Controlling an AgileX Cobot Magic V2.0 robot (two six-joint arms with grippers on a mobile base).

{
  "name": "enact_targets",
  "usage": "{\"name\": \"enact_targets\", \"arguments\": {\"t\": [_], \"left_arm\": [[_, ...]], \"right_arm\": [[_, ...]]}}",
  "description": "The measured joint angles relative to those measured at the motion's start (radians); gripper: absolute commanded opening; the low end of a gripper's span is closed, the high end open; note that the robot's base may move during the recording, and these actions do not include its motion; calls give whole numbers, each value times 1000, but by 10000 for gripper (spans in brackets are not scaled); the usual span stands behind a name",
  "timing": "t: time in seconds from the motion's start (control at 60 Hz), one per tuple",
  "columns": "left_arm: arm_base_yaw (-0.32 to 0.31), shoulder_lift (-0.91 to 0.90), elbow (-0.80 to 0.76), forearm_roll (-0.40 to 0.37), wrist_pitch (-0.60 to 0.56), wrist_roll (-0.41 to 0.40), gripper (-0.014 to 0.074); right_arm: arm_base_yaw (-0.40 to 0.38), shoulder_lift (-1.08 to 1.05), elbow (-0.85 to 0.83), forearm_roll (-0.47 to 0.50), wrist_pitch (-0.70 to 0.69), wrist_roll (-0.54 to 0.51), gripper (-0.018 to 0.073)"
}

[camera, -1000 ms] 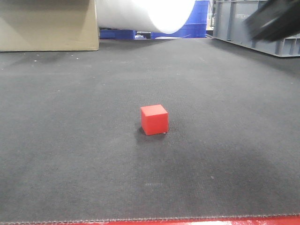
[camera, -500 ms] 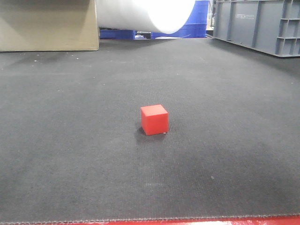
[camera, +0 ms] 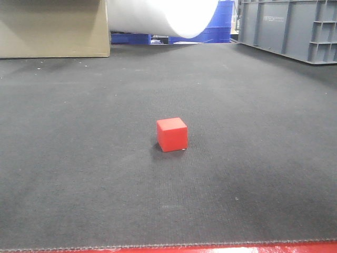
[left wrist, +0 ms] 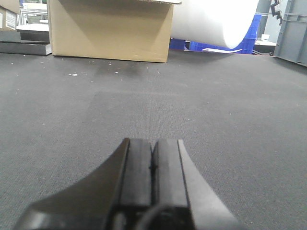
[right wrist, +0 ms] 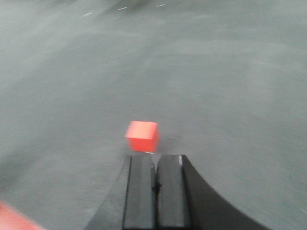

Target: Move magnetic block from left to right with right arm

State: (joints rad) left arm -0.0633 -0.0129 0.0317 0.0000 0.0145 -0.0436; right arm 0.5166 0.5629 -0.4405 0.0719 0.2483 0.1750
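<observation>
Nothing is gripped yet: the left gripper (left wrist: 152, 165) is seen clenched and empty, the magnetic block (camera: 171, 134) is left untouched on the dark mat (camera: 79, 158), and the right gripper (right wrist: 154, 179), fingers pressed together, is moving well above the mat.

Legible text: none | grey crate (camera: 287, 26): faint raised lettering on upper wall, too small to read | cardboard box (left wrist: 110, 28): unmarked faces

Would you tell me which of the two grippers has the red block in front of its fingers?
The right gripper: the magnetic block lies ahead of its shut fingertips, well below them on the mat. The left gripper, also shut, faces only bare mat.
</observation>
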Motion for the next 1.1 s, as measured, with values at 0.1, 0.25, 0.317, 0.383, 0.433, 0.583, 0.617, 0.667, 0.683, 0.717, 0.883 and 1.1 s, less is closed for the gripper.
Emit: {"name": "enact_targets", "arguments": {"t": [0.1,0.25,0.317,0.383,0.433,0.583,0.617,0.667,0.683,0.717,0.883,1.1], "left_arm": [[0,0,0,0,0,0,-116],[0,0,0,0,0,0,-116],[0,0,0,0,0,0,-116],[0,0,0,0,0,0,-116],[0,0,0,0,0,0,-116],[0,0,0,0,0,0,-116],[0,0,0,0,0,0,-116],[0,0,0,0,0,0,-116],[0,0,0,0,0,0,-116],[0,0,0,0,0,0,-116],[0,0,0,0,0,0,-116],[0,0,0,0,0,0,-116]], "right_arm": [[-95,-104,96,-2,-13,-18,69],[-266,-300,215,-4,-13,-66,69],[-347,-377,260,-6,-15,-73,69],[-422,-449,305,-6,-20,-75,69],[-465,-497,339,-6,-20,-77,69],[-539,-570,428,-6,-39,-81,69],[-546,-571,442,-6,-46,-81,69],[-556,-573,459,-6,-64,-81,69],[-559,-571,462,-6,-69,-81,69],[-563,-571,466,-6,-80,-81,69],[-565,-571,471,-6,-126,-81,69],[-565,-571,471,-6,-177,-82,69]]}}
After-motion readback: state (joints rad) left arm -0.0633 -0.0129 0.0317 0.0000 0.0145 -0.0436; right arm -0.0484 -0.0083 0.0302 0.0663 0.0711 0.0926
